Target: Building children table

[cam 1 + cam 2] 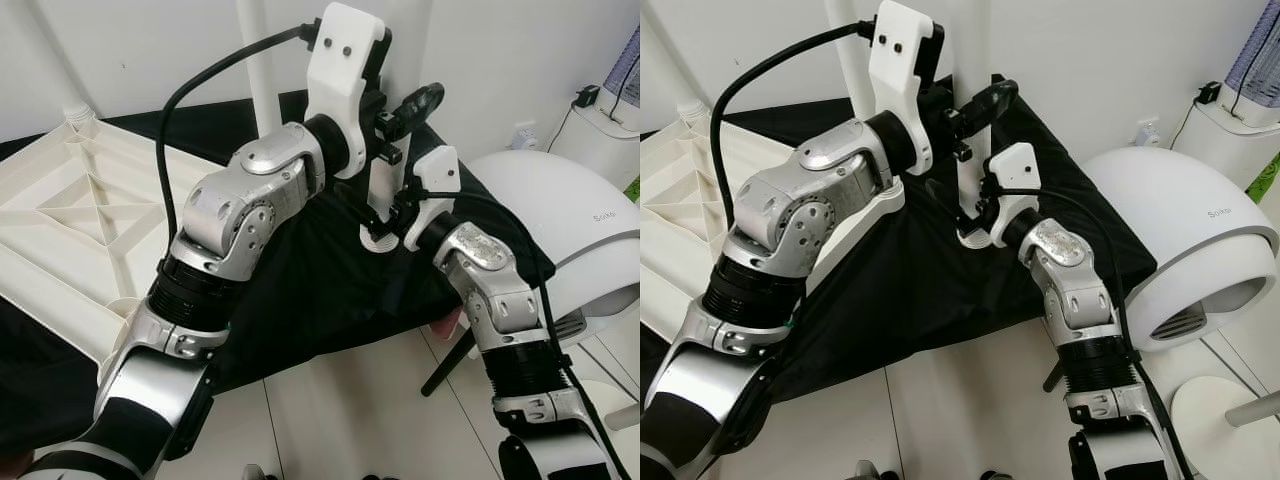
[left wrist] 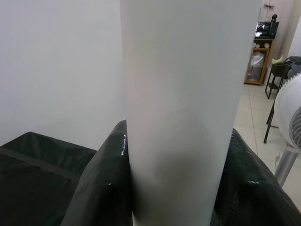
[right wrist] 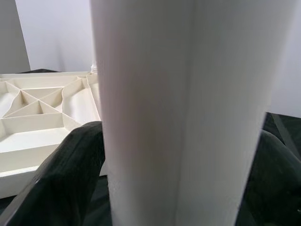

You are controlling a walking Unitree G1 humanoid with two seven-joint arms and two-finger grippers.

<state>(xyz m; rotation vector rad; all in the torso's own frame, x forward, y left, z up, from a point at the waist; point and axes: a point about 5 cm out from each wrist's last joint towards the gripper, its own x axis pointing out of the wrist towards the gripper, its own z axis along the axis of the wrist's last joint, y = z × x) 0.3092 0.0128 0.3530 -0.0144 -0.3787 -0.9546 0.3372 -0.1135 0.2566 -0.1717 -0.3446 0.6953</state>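
Both jaws clamped on short white plastic table leg point(image 1: 386, 195), upright above black cloth point(image 1: 310, 290) beside upturned white ribbed tabletop point(image 1: 70, 215). Likely light, stiff, smooth and slippery; best gripped mid-shaft, left gripper point(image 1: 395, 125) high, right gripper point(image 1: 385, 215) low.

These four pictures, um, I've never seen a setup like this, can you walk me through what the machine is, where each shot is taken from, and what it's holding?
It is a humanoid robot with two silver arms, each ending in two long black fingers. The two wide pictures come from cameras in its head, looking down at its own arms. The two close-ups come from cameras on its wrists, looking along the fingers.

Both grippers are closed on one white table leg, which is held upright above a black cloth: the left gripper high up, the right gripper lower down. In each wrist view the leg stands between two black fingers.

To the robot's left lies the upturned white tabletop, ribbed underside showing. To its right stands a rounded white appliance.
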